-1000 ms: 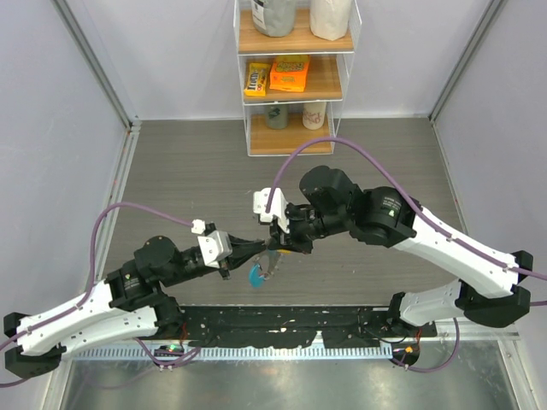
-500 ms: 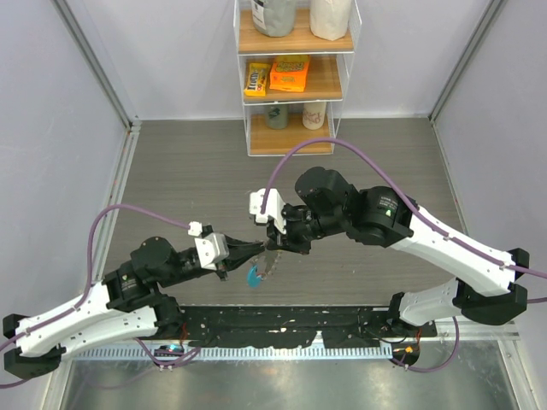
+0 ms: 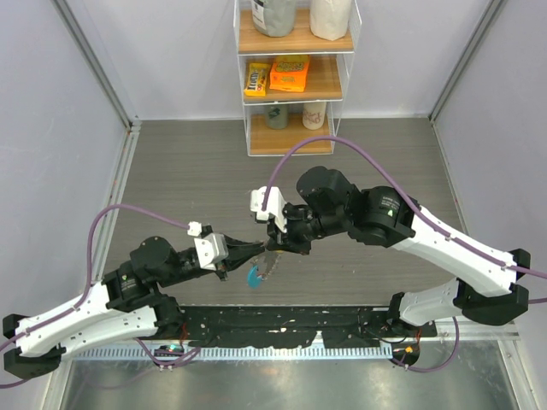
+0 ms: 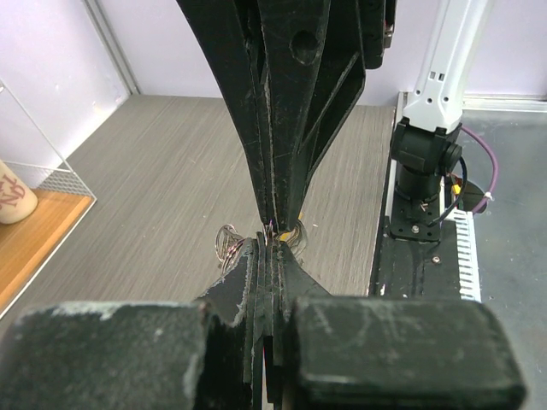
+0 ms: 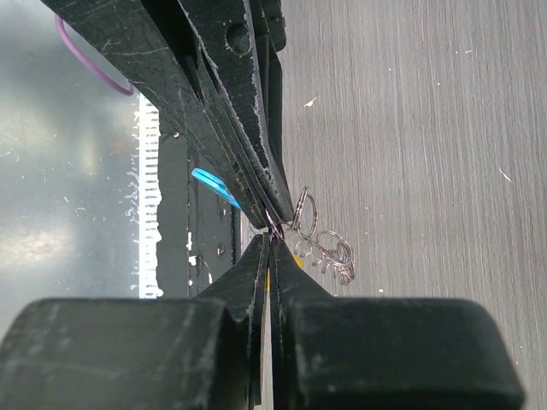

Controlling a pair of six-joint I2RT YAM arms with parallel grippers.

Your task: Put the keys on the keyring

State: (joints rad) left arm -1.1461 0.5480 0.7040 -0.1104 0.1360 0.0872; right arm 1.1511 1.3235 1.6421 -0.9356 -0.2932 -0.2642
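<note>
My two grippers meet tip to tip above the table's front middle. The left gripper (image 3: 262, 249) is shut on the keyring (image 3: 268, 265), a thin silvery loop hanging under the tips. Its blue crescent tag (image 3: 254, 276) dangles below and shows edge-on in the right wrist view (image 5: 214, 184). The right gripper (image 3: 274, 248) is shut, with a yellow key (image 5: 297, 248) hanging beneath its fingers. Small silvery rings and keys (image 5: 330, 254) hang beside the tips, also visible in the left wrist view (image 4: 229, 243). The wire at the pinch point shows between the finger tips.
A clear-sided wooden shelf (image 3: 295, 102) with snack packs and cups stands at the back centre. A black mat (image 3: 282, 325) and a toothed metal strip (image 3: 256, 350) run along the near edge. Grey walls close in both sides.
The right arm's wrist has shifted a little to the left, and the left gripper with it. Both grippers stay shut, tip to tip, with the blue tag hanging below.
</note>
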